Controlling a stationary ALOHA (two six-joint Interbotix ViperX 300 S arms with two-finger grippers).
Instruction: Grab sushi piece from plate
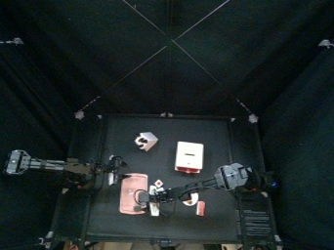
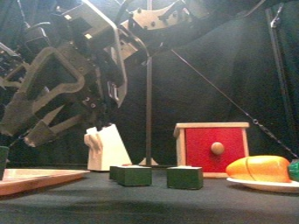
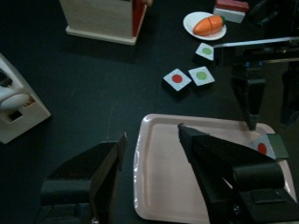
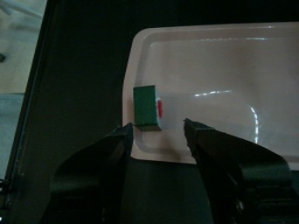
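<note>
A: Sushi piece (image 4: pixel 146 107) — where?
B: On the pink plate (image 4: pixel 233 79), right at one rim, standing on edge; green wrap, white face w/ red centre. Plate sits on the front-left part of the counter (image 1: pixel 156 132) seen from above.

A: Right hand?
B: Right hand (image 4: pixel 156 144) is over the plate, fingers spread wide, piece just ahead of the gap between the tips. Not touching it, nothing pinched.

A: Left hand?
B: Left hand (image 3: pixel 158 153) hangs over the plate's other end, fingers spread too, empty. In its wrist view the right arm's fingers (image 3: pixel 253 96) point down at the plate rim beside the piece.

A: Rest of counter?
B: Three more sushi pieces (image 3: pixel 190 78) off the plate, red-centred one and green-centred one side by side, touching or nearly so, another green-centred one nearby. Small round dish (image 3: pixel 205 24) w/ an orange piece on it, further out. White box w/ red front (image 2: pixel 212 149) mid-counter. White block w/ holes (image 2: pixel 107 147) left of the box, well apart from the plate.
</note>
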